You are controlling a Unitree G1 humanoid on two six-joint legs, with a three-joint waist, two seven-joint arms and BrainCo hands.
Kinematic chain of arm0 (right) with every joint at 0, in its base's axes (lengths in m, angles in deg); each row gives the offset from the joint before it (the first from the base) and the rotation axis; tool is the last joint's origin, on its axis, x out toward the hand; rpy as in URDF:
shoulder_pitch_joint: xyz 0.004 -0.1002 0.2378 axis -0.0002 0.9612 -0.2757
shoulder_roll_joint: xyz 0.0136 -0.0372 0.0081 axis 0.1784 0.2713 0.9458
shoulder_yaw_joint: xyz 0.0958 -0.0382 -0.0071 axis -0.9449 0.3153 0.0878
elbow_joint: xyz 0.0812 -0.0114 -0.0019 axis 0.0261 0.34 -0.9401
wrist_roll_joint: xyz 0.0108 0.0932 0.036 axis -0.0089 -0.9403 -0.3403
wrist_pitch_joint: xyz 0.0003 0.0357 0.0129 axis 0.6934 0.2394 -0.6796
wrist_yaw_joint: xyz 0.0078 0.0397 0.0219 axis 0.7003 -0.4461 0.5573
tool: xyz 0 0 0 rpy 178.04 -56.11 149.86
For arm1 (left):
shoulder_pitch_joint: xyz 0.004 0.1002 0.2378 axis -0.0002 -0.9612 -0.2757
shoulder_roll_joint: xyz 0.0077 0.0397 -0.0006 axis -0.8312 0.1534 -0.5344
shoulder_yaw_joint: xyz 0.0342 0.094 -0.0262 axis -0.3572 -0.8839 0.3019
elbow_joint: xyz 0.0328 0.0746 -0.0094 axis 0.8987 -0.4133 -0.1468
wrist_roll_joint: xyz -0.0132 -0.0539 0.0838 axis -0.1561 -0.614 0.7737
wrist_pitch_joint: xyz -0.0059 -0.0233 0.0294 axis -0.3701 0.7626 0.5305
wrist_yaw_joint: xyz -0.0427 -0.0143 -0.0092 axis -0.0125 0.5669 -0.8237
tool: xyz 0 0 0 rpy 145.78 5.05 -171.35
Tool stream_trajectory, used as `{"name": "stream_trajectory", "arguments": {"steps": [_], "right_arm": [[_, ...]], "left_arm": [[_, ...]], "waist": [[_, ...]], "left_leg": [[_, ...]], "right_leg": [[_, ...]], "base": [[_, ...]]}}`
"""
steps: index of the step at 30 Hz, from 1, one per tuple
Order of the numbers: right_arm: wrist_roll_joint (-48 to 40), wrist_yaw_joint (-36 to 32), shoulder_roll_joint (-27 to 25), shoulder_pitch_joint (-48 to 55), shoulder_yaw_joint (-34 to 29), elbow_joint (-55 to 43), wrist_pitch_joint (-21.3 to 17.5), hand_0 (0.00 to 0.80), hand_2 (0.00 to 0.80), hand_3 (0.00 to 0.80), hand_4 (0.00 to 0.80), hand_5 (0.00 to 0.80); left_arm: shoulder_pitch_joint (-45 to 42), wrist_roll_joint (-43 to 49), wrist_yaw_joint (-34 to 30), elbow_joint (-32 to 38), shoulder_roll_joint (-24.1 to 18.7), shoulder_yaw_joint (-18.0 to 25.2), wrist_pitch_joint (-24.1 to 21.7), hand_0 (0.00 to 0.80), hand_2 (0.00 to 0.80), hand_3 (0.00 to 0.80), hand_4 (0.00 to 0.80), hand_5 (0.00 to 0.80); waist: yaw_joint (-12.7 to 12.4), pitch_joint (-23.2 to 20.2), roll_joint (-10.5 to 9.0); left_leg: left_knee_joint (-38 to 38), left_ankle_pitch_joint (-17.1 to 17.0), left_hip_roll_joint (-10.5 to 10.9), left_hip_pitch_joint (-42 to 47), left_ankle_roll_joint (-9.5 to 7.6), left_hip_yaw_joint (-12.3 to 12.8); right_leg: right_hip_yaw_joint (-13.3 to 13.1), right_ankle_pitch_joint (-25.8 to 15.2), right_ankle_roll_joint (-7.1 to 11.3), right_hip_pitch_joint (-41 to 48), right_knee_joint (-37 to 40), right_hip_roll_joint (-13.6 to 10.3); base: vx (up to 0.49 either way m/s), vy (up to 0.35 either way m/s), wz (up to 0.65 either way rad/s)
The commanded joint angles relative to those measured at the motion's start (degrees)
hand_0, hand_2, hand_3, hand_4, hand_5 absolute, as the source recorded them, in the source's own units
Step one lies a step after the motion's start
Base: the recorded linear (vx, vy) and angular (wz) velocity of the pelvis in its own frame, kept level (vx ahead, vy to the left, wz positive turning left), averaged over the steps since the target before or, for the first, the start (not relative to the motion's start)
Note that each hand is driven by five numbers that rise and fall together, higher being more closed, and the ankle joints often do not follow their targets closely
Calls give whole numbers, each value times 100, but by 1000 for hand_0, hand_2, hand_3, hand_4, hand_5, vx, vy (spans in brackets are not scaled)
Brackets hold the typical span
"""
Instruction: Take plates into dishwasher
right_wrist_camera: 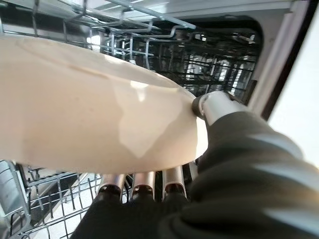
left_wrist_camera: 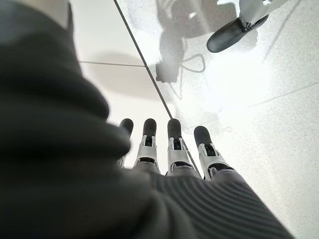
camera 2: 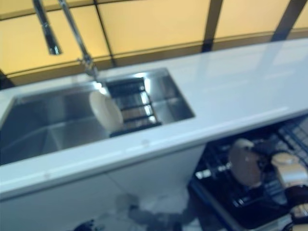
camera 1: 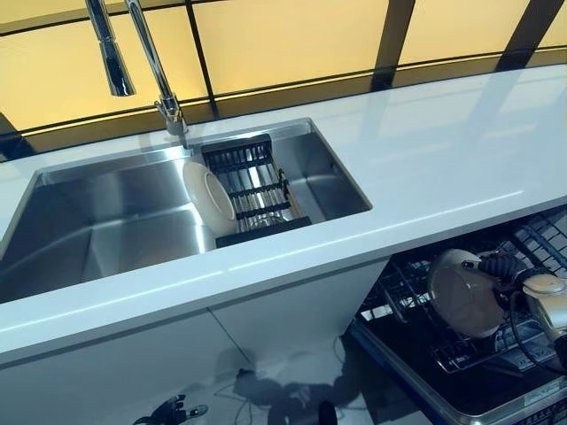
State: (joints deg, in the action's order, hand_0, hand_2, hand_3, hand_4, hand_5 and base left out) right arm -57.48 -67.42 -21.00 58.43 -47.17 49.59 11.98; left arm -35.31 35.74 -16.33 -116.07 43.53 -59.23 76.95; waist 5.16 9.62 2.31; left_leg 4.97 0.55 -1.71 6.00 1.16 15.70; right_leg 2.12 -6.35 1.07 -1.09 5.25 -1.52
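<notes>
My right hand [camera 1: 507,268] is shut on a cream plate [camera 1: 462,292], thumb on its upper face and fingers under it, and holds it over the wire rack [camera 1: 416,305] of the open dishwasher at the lower right. In the right wrist view the plate [right_wrist_camera: 94,109] fills the frame above the rack wires [right_wrist_camera: 55,209]. A second cream plate [camera 1: 208,197] stands on edge against a black drying rack [camera 1: 252,186] in the steel sink [camera 1: 97,221]. My left hand [left_wrist_camera: 169,144] hangs open and empty by the floor, and shows at the bottom of the left eye view [camera 1: 170,412].
A white countertop [camera 1: 425,168] runs around the sink and above the dishwasher. A chrome tap [camera 1: 155,66] rises behind the sink. White cabinet doors [camera 1: 177,354] stand below the counter, left of the dishwasher.
</notes>
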Motion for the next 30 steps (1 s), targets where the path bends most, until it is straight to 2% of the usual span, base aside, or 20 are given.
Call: {"name": "stream_trajectory", "arguments": {"steps": [1,17,30], "right_arm": [[237,154,70,-558,135,501,-356,800,800,800,800,800],[540,22,399,-565,270,1498,-573,800,800,800,800,800],[621,4,508,-633,319,1772,-615,800,800,800,800,800]], "left_arm": [[223,-119,33,-80,-145,53,-46,0,0,0,0,0],[259,-221,39,53,-152,62,-36,0,0,0,0,0],[238,-221,16,129,-133,44,8,0,0,0,0,0]], "waist": [[-154,-21,-138],[-259,71,-2],[-306,93,126]], "left_leg": [[3,572,122,116,-281,-336],[3,541,130,99,-277,-401],[3,512,156,81,-267,-455]], "right_leg": [[290,607,343,382,-25,-115],[368,603,337,390,-25,-160],[402,607,328,383,-25,-196]], "base": [[0,0,0],[-1,-2,1],[2,-5,4]]}}
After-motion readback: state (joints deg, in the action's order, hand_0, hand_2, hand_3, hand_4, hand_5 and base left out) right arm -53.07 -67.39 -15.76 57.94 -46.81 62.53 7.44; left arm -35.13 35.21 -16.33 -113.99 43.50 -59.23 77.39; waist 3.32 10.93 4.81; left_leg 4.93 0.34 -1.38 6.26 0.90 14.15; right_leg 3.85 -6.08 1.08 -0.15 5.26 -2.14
